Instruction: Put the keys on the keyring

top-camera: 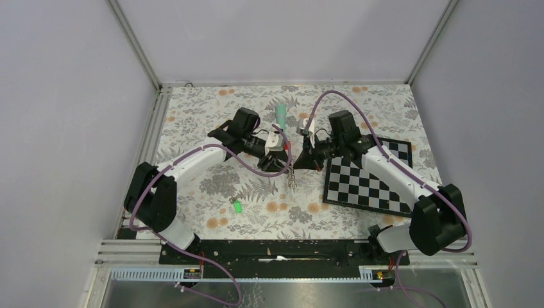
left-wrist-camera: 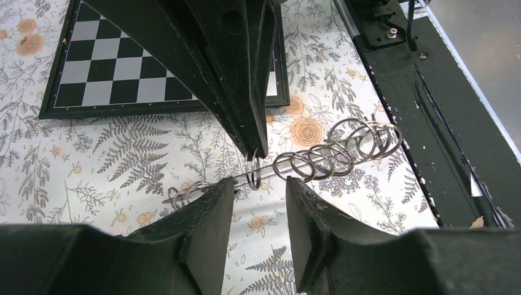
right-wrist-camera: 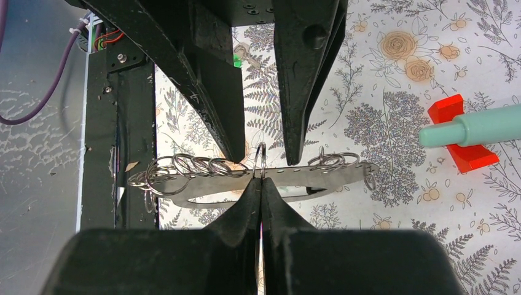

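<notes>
At the left of the floral desk (top-camera: 205,122), the green-headed key (top-camera: 237,206) lies flat in front of your left arm, well apart from both grippers; a small greyish piece sits just beside it, too small to identify as the second key.

At centre, your left gripper (left-wrist-camera: 260,195) stands partly open, its two fingers (left-wrist-camera: 212,215) parted with a clear gap and holding nothing; the fingertips sit just beside the keyring (right-wrist-camera: 332,175), one on either side of a single upright ring; you cannot tell from these views whether they touch it.

The keyring, a flat grey strap with a long oval slot, hangs level between the two grippers near the middle of the desk; loose wire rings (right-wrist-camera: 184,166) are bunched along it, most towards one end.

Facing it, your right gripper (right-wrist-camera: 261,184) is fully closed, its fingertips pinched together on the upright ring.

Behind the grippers, the teal stick (right-wrist-camera: 485,126) lies on the desk with its red base (right-wrist-camera: 461,141); at the right, the chessboard (top-camera: 369,183) lies flat under your right arm.
</notes>
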You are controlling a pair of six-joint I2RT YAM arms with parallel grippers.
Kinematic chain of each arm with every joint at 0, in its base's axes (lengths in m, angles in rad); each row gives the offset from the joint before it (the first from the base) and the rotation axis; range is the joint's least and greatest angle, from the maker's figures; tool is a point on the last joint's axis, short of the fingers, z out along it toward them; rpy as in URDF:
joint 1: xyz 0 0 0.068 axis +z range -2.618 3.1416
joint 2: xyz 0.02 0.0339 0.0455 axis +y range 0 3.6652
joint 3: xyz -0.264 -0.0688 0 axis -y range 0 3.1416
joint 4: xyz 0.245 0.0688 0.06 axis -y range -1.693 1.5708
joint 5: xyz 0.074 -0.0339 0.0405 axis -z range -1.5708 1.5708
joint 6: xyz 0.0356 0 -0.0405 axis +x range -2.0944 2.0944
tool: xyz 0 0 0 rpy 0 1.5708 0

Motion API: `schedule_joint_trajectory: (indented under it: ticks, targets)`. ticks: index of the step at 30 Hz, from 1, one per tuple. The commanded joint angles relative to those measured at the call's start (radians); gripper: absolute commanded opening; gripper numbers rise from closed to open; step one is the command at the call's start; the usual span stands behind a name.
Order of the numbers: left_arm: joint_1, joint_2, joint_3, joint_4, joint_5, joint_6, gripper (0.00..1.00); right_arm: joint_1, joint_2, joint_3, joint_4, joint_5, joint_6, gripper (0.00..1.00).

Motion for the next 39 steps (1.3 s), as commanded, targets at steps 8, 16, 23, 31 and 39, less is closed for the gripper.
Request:
schedule_joint_trajectory:
  ticks: [8, 16, 23, 31, 39]
  targets:
    - [-0.003, -0.010, 0.067, 0.011, 0.016, 0.021, 0.35, 0.009, -0.029, -0.022, 0.024, -0.031, -0.017, 0.00]
    - [-0.004, 0.002, 0.071, 0.011, 0.025, 0.018, 0.30, 0.009, -0.032, -0.026, 0.040, -0.037, -0.005, 0.00]
    - [-0.018, 0.018, 0.085, 0.011, 0.030, 0.016, 0.26, 0.009, -0.029, -0.025, 0.046, -0.037, -0.001, 0.00]
    - [-0.023, 0.029, 0.093, 0.010, 0.038, 0.002, 0.00, 0.009, -0.025, -0.028, 0.054, -0.034, 0.004, 0.00]
    - [0.009, -0.030, -0.048, 0.433, 0.127, -0.447, 0.00, 0.005, -0.095, -0.035, 0.094, 0.010, -0.004, 0.19]
